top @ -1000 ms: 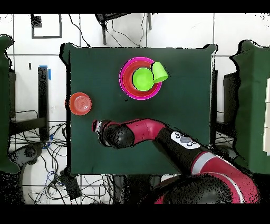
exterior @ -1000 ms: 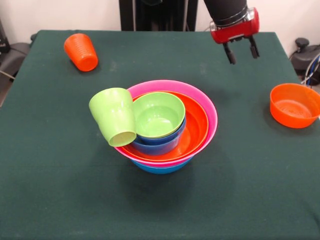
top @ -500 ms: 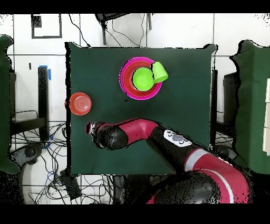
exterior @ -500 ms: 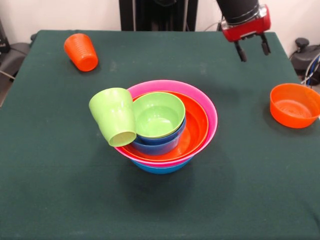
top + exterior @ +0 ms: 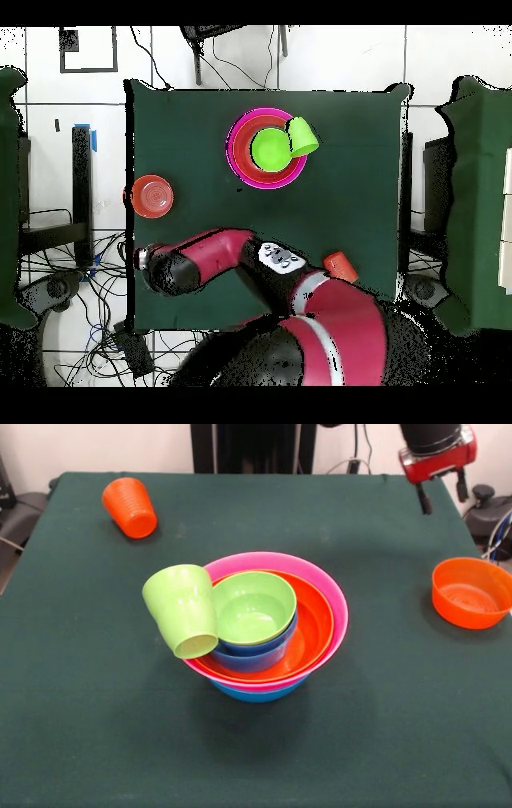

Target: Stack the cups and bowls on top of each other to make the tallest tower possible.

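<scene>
- Two cups: the ribbed orange plastic cup (image 5: 130, 507) lies near a worktop corner; the lime green plastic cup (image 5: 182, 610) leans on the bowl tower (image 5: 276, 624) and could slip.
- Jaws of the gripper (image 5: 439, 490) hang spread and empty, near the small orange plastic bowl (image 5: 470, 593) by the worktop edge.

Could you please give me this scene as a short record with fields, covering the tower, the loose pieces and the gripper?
tower: nested bowls, with blue at the bottom, then pink, orange, small blue, and lime-green on top
green cup: tilted, leaning on the tower's rim, base toward the camera
orange cup: on its side on the table, apart from the tower
orange bowl: upright, alone near the table's edge
gripper: raised above the table, fingers open, empty
</scene>
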{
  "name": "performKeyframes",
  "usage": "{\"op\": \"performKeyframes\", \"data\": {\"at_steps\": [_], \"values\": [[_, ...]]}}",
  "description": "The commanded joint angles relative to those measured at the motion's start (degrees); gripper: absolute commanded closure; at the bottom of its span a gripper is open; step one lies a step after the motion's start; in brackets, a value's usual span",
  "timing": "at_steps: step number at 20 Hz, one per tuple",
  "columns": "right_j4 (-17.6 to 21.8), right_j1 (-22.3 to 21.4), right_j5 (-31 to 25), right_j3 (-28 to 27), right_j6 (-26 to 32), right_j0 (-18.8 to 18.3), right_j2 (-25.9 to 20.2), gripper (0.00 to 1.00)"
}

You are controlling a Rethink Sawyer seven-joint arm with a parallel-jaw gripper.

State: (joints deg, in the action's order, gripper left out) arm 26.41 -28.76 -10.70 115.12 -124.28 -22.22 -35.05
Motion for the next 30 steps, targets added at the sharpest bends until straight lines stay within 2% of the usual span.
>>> {"op": "performKeyframes", "data": {"at_steps": [1,6,15,20,30], "values": [[0.01,-1.96,2.32,-6.18,-6.53,5.87,7.29,0.0],[-0.71,-2.11,4.02,-6.95,-8.17,10.32,11.74,0.0],[-1.08,-1.79,5.13,-8.03,-7.63,14.48,16.94,0.0],[-0.84,-2.55,4.32,-9.79,-6.75,17.89,21.27,0.0],[-0.59,-1.42,5.55,-10.66,-5.07,17.65,22.39,0.0]]}}
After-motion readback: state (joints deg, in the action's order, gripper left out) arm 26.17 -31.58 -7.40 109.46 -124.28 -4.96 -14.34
